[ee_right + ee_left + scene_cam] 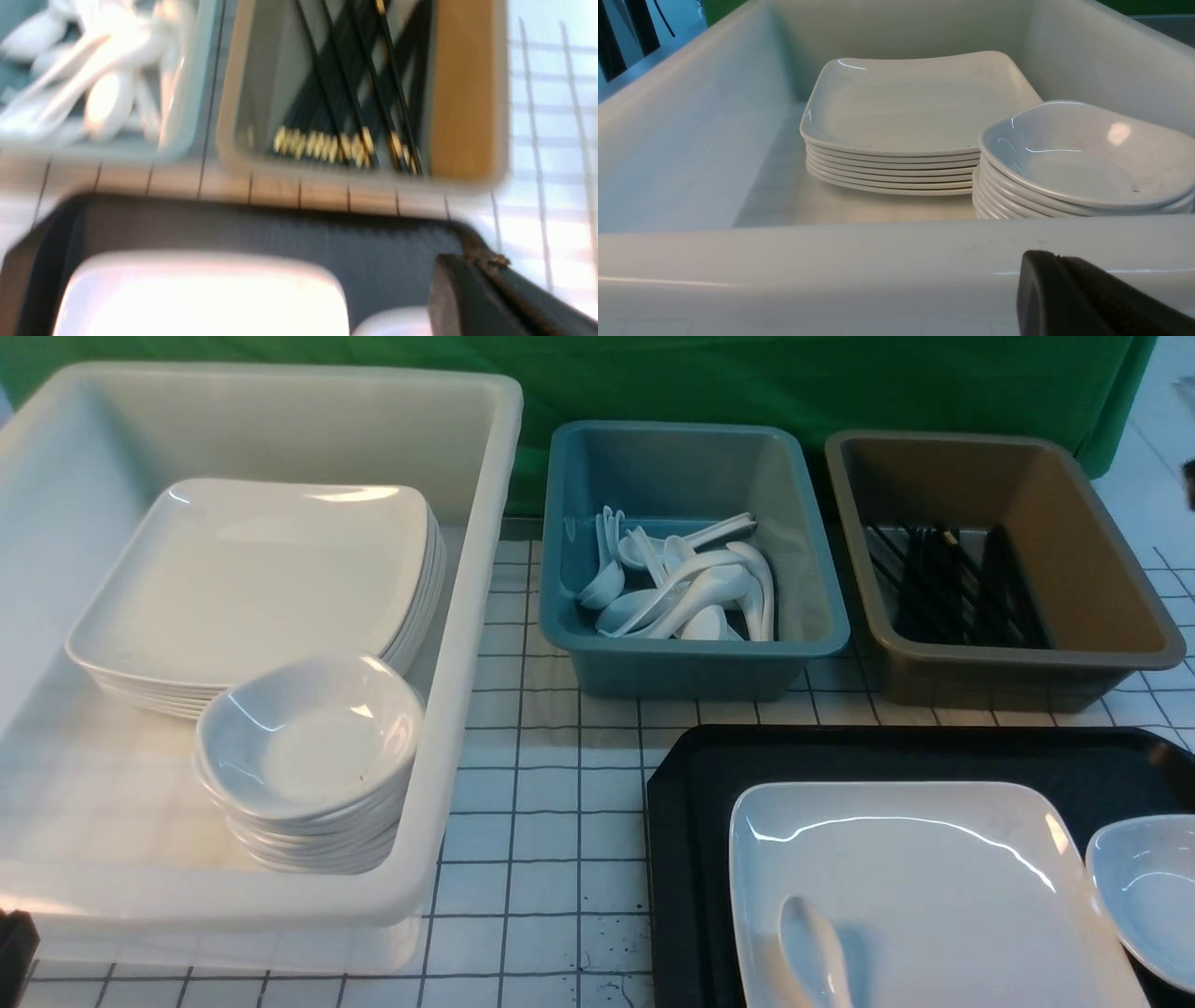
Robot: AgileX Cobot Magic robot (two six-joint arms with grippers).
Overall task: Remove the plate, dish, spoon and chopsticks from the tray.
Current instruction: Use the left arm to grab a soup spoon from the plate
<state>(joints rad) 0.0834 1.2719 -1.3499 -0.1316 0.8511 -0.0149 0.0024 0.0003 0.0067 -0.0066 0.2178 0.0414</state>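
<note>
We are viewing a large black rectangular plastic tray [691, 803] sitting at the lower right of the front view on the gridded white worktop [541, 784]. A large glossy white rounded-rectangle plate [915, 877] is lying on it, a short white soup spoon [817, 952] resting on the plate's lower left part. A small glossy white dish [1148, 896] is sitting on the tray just beside the plate's right edge. Thin black chopsticks [943, 588] are lying crossed in the brown plastic tub [1102, 560] at upper right, beside a blue tub [812, 579] of heaped white spoons [691, 593]. Only one dark finger each of the left tool [1087, 298] and right tool [490, 303] is showing, but both tools are shut.
</note>
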